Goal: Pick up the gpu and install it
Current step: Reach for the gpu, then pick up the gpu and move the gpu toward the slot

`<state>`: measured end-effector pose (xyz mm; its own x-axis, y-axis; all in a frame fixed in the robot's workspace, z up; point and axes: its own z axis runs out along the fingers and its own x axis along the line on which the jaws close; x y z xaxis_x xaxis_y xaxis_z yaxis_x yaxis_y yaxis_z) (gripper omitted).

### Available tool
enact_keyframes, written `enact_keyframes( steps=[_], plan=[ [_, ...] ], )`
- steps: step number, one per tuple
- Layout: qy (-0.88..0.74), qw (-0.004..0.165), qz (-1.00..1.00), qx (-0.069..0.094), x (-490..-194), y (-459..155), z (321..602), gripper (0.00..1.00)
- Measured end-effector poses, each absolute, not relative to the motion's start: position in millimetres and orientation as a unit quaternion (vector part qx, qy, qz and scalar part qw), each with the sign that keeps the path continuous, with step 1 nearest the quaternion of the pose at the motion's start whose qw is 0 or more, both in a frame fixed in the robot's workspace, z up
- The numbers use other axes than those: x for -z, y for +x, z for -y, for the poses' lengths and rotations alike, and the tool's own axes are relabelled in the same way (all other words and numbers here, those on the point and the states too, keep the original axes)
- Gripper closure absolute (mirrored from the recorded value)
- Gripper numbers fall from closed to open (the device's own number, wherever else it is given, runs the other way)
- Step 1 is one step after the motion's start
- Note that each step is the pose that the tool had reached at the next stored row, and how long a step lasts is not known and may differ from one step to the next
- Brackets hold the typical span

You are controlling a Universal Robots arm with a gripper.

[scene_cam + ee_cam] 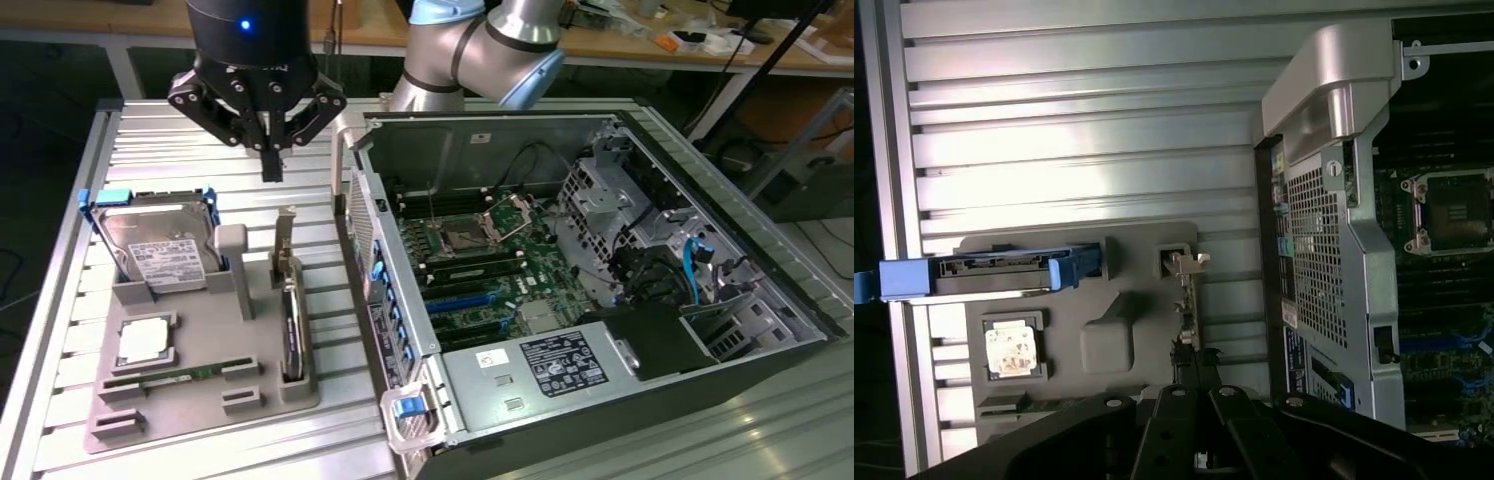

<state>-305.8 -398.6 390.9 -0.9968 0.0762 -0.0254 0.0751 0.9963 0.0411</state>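
Observation:
The gpu (pixel 292 330) is a thin dark card standing on its edge in a slot of the grey holder tray (pixel 200 415), with its silver end bracket (pixel 284 240) pointing up at the far end. In the wrist view the gpu (pixel 1189 315) appears edge-on, just beyond the fingertips. My gripper (pixel 272 170) hangs above the ribbed table, higher than the bracket end of the gpu and a little beyond it. Its black fingers are pressed together with nothing between them. In the wrist view, my gripper (pixel 1192 375) lines up with the card's edge.
An open computer case (pixel 747 330) lies at the exterior view's right, its motherboard (pixel 481 260) exposed. The tray also holds a silver hard drive (pixel 163 255) in a blue carrier, a CPU (pixel 144 342) and a green RAM stick (pixel 174 378). Benches stand behind.

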Motion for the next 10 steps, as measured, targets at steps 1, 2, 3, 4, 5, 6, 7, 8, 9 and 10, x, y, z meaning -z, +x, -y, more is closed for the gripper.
enact_keyframes(
  steps=[1, 2, 3, 4, 5, 6, 7, 8, 9, 10],
  plan=[
    [0.038, 0.013, -0.999, -0.02, -390.9, -305.9, 398.7, 0.89],
    [0.038, 0.013, -0.999, -0.02, -390.9, -306.3, 398.7, 0.89],
    [0.038, 0.013, -0.999, -0.02, -390.9, -306.3, 398.7, 0.89],
    [0.038, 0.013, -0.999, -0.02, -390.9, -306.4, 398.6, 0.89],
    [0.038, 0.013, -0.999, -0.02, -390.9, -306.3, 398.6, 0.89],
    [0.038, 0.013, -0.999, -0.02, -390.9, -306.3, 398.6, 0.89],
    [0.038, 0.013, -0.999, -0.02, -390.9, -306.3, 398.6, 0.89],
    [0.038, 0.013, -0.999, -0.02, -390.9, -306.3, 398.6, 0.89],
    [0.038, 0.013, -0.999, -0.02, -390.9, -306.3, 398.6, 0.89],
    [0.038, 0.013, -0.999, -0.02, -390.9, -306.3, 398.7, 0.89]
  ],
)
